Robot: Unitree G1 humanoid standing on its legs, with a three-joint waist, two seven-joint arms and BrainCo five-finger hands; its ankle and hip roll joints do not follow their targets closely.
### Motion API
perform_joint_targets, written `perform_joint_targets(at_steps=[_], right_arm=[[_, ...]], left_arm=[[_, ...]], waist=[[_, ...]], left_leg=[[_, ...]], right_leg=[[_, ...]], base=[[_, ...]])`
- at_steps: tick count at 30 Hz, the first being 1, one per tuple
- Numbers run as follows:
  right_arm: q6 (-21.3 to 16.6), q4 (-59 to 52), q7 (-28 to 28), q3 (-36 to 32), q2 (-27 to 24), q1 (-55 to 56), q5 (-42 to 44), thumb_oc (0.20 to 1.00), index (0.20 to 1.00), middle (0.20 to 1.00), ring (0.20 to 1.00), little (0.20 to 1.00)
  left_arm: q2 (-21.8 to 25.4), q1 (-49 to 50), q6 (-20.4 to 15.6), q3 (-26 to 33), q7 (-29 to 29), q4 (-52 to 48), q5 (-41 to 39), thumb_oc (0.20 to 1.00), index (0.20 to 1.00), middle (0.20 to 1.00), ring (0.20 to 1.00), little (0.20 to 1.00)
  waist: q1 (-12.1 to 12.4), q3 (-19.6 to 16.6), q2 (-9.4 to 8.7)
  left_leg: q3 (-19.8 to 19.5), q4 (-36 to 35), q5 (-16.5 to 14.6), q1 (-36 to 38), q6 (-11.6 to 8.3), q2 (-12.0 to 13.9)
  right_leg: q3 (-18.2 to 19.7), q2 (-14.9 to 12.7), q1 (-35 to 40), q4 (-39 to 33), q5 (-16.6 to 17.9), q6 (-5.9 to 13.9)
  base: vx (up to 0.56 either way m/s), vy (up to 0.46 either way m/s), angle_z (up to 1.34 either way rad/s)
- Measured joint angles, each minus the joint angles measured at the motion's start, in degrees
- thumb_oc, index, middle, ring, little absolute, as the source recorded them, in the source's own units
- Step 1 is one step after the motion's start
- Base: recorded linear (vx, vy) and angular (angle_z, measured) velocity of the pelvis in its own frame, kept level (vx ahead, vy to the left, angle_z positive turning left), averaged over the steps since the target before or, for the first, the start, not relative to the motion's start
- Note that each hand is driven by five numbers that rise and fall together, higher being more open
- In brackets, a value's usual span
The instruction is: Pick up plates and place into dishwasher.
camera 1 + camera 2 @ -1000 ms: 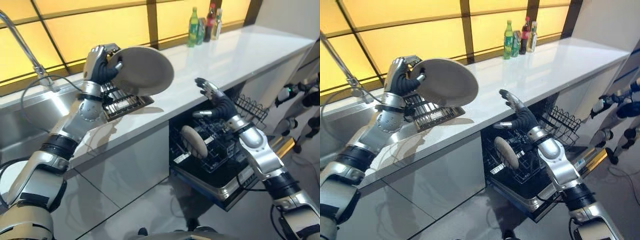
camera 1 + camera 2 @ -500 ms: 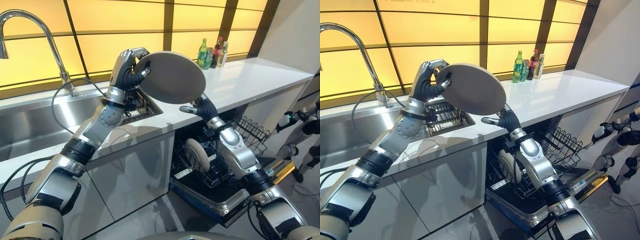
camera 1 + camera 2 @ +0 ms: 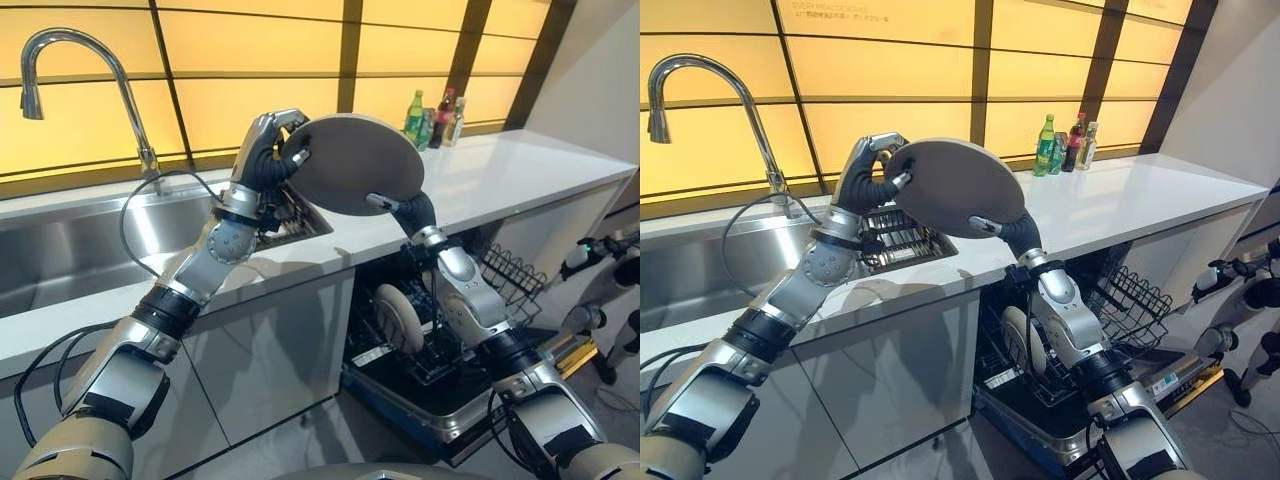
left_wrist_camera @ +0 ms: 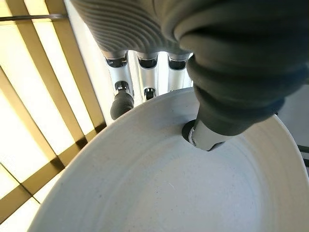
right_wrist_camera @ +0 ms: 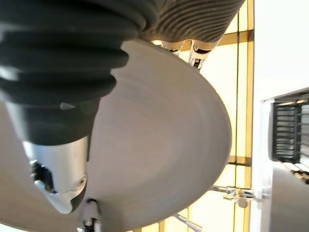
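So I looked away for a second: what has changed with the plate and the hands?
The right hand rose from the dishwasher to the plate, its thumb now against it. The left hand keeps pinching the rim. The other plate stayed racked.

Left robot hand [image 3: 872, 172] grips the plate [image 3: 955, 188] above the counter [image 3: 1120, 205]; right robot hand [image 3: 1012, 232] meets its lower edge.

Amber backlit window panels [image 3: 200, 40], white countertop [image 3: 520, 165]
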Motion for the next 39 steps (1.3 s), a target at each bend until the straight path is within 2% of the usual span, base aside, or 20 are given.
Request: perform_joint_targets(at_steps=[5, 11, 13, 18, 21, 27, 30, 32, 39], right_arm=[[-2.9, 0.0, -0.4, -0.1, 1.4, 0.0, 0.2, 0.2, 0.2, 0.2, 0.2, 0.2], [-3.7, 0.6, -0.4, -0.2, 1.3, 0.0, 0.1, 0.2, 0.2, 0.2, 0.2, 0.2], [-4.3, 1.5, -0.3, -0.2, 1.3, 0.0, 0.1, 0.2, 0.2, 0.2, 0.2, 0.2], [-4.4, 1.6, -0.5, -0.9, 0.8, 0.3, -2.1, 0.2, 0.2, 0.2, 0.2, 0.2], [-5.3, 1.5, -1.0, -2.7, -1.2, 1.5, -6.2, 0.2, 0.2, 0.2, 0.2, 0.2], [-5.7, 1.9, -7.3, -10.3, -6.7, 8.8, -12.7, 0.2, 0.2, 0.2, 0.2, 0.2], [-5.3, 3.4, -11.2, -13.8, -10.3, 13.3, -17.1, 0.2, 0.2, 0.2, 0.2, 0.2], [-4.4, 4.9, -14.0, -15.8, -13.0, 14.8, -20.4, 0.2, 0.2, 0.2, 0.2, 0.2], [4.4, 11.9, -25.6, -19.0, -20.7, 15.2, -31.0, 0.2, 0.2, 0.2, 0.2, 0.2]], left_arm=[[-0.1, 2.1, 0.0, 0.2, -0.5, 0.0, -1.8, 0.2, 0.2, 0.2, 0.2, 0.2], [-1.2, 3.7, 0.2, 0.3, -1.9, 0.0, -3.8, 0.2, 0.2, 0.2, 0.2, 0.2], [-1.3, 3.7, 0.4, 0.3, -3.2, 0.0, -4.6, 1.0, 1.0, 1.0, 1.0, 1.0], [-1.4, 5.3, 1.0, 0.4, -7.6, -1.0, -5.5, 1.0, 1.0, 1.0, 1.0, 1.0], [-1.5, 8.1, 1.0, 0.4, -10.9, -2.9, -7.0, 1.0, 1.0, 1.0, 1.0, 1.0], [-2.8, 16.6, 1.4, 0.9, -17.1, -7.7, -13.5, 1.0, 1.0, 1.0, 1.0, 1.0], [-3.9, 22.4, 2.3, 1.5, -19.1, -8.4, -14.1, 1.0, 1.0, 1.0, 1.0, 1.0], [-3.9, 24.7, 3.1, 1.6, -20.5, -8.4, -15.5, 1.0, 1.0, 1.0, 1.0, 1.0], [-2.9, 29.1, 5.2, 2.5, -24.5, -8.5, -18.0, 1.0, 1.0, 1.0, 1.0, 1.0]], waist=[[0.0, -0.2, -0.11], [-0.1, -0.7, -0.04], [-0.1, -0.8, -0.03], [-0.2, -0.8, 0.05], [-0.2, -0.8, 0.03], [-0.2, -0.7, -0.15], [-0.3, -0.1, -0.32], [-0.4, 1.2, -0.57], [-0.4, 4.5, -1.06]], left_leg=[[-0.1, 0.0, 0.0, 0.0, 0.01, 0.0], [-0.1, 0.0, 0.0, -0.1, 0.01, 0.1], [-0.1, 0.0, 0.0, -0.1, 0.0, 0.1], [0.0, 0.0, 0.0, -0.1, 0.01, 0.1], [0.1, 0.0, 0.0, -0.2, 0.0, 0.1], [0.9, 0.0, 0.0, -1.1, -0.01, 0.1], [1.8, 0.0, 0.0, -1.0, -0.04, 0.1], [2.2, 0.0, 0.0, -1.0, -0.05, 0.2], [3.3, 0.0, 0.0, -2.5, -0.01, 0.6]], right_leg=[[0.0, 0.0, 0.0, 0.0, 0.0, 0.0], [0.0, 0.0, 0.0, 0.0, 0.0, -0.01], [0.1, 0.0, 0.0, 0.0, 0.0, -0.01], [0.2, 0.0, -0.2, 0.0, 0.0, -0.01], [0.3, 0.0, -0.3, 0.0, 0.0, 0.0], [1.2, 0.0, -1.6, 0.0, 0.1, 0.18], [1.9, 0.1, -1.9, 0.0, 0.2, 0.22], [2.5, 0.3, -2.1, 0.0, 0.3, 0.37], [3.5, 0.7, -4.5, 0.0, 0.3, 0.42]], base=[[0.0, 0.0, 0.0], [0.0, 0.0, 0.0], [0.0, 0.0, 0.0], [0.0, 0.0, 0.0], [0.0, 0.0, 0.0], [-0.03, -0.026, -0.05], [0.0, -0.048, -0.13], [-0.03, -0.061, -0.13], [-0.06, -0.049, -0.11]])
